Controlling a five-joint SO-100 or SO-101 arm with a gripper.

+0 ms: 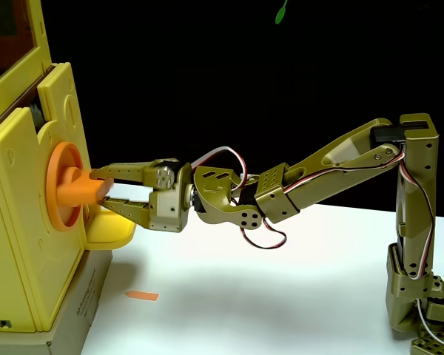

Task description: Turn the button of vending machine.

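The pale-yellow vending machine [26, 222] fills the left edge of the fixed view, with a reddish window frame at its top. Its large orange button [68, 187] sits on the front face, a round disc with a thick bar sticking out to the right. My olive-green gripper [101, 189] reaches in from the right. One finger lies above the bar's end and the other below it, both touching it, so the gripper is shut on the button's bar. The small yellow rounded tray [109, 229] juts out just under the lower finger.
The machine stands on a cardboard box [78, 310] at the lower left. A small orange strip [142, 296] lies on the white table [281, 296]. The arm's base [418, 244] rises at the right edge. The background is black.
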